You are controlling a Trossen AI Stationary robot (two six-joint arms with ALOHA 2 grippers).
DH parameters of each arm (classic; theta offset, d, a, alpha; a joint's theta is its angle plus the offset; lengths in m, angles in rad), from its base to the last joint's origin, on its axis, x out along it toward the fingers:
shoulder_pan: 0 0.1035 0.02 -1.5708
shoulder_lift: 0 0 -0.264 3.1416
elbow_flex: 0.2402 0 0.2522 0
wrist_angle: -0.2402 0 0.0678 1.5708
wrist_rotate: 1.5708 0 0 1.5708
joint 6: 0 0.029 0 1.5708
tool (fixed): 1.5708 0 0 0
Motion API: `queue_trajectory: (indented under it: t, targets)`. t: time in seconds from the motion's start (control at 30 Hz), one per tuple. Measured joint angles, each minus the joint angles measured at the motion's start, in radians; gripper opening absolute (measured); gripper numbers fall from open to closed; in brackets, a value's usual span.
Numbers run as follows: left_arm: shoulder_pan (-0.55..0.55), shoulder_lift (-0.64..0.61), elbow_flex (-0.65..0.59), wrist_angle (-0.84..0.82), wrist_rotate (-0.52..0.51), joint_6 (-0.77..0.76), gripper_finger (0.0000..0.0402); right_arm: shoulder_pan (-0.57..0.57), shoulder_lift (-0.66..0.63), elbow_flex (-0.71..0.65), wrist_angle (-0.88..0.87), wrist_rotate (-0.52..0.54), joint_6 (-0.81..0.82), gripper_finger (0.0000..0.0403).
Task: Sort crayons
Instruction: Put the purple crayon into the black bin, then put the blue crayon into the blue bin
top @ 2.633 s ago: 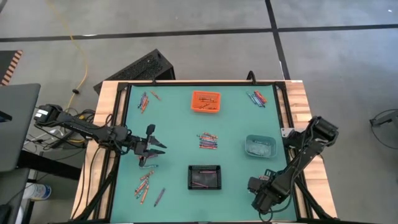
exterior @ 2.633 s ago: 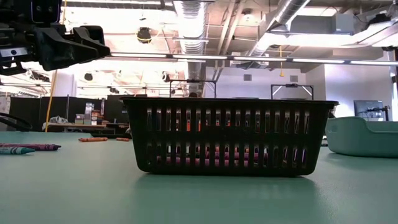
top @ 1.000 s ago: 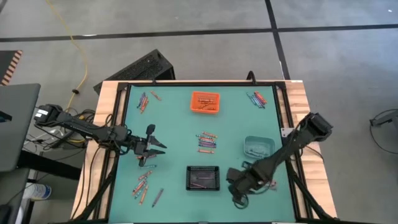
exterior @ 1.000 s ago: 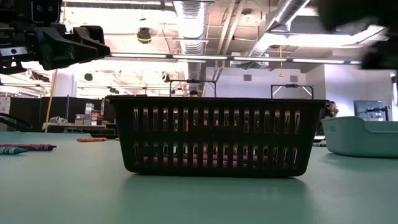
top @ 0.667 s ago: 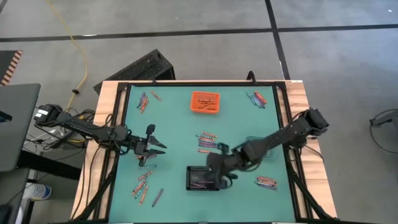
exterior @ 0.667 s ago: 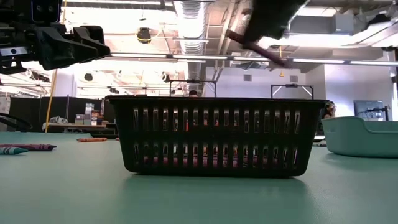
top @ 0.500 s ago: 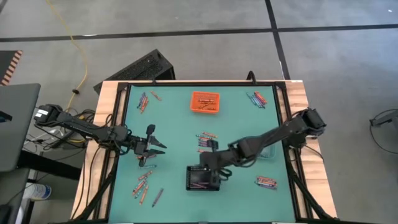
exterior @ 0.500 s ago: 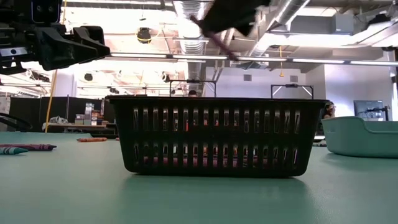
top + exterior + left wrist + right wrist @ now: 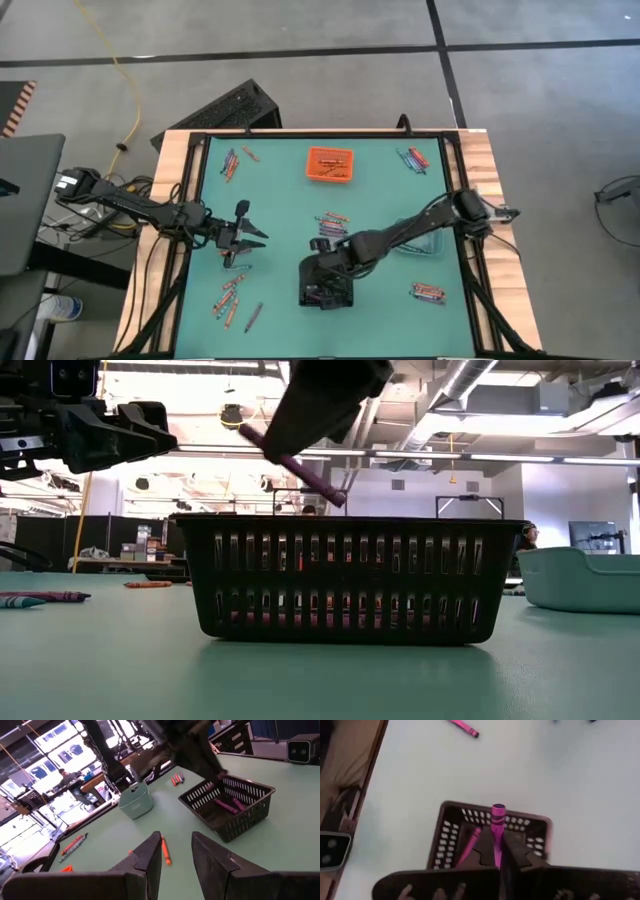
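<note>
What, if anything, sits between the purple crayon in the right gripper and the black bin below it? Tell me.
Nothing visible does. The right gripper holds the purple crayon tilted just above the black bin, whose open top is bare of any cover; only a few purple crayons lie on its floor. The left gripper waits off to the side.

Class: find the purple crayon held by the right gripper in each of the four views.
High view: hidden under the right gripper.
Low view: purple crayon, slanting above the black bin.
Left wrist view: at the right gripper's tip, over the black bin.
Right wrist view: centre, over the bin.
Shared landmark: the black bin.
</note>
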Motion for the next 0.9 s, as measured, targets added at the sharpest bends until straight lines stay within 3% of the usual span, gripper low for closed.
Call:
queue_trajectory:
  t: [0.4,0.63,0.8,0.9]
  targets:
    - [0.0,0.0,0.0,-0.001,0.005,-0.015,0.0096,0.0,-0.007,0.007,-0.166,-0.001,0.218,0.0057]
    - [0.0,0.0,0.0,-0.001,0.005,-0.015,0.0096,0.0,-0.006,0.007,-0.206,-0.008,0.221,0.0066]
    - [0.0,0.0,0.0,0.0,0.005,-0.035,0.0096,0.032,-0.021,0.007,-0.271,-0.08,0.187,0.0066]
    - [0.0,0.0,0.0,-0.009,0.005,-0.095,0.0096,0.068,-0.045,0.007,-0.293,-0.028,0.116,0.0066]
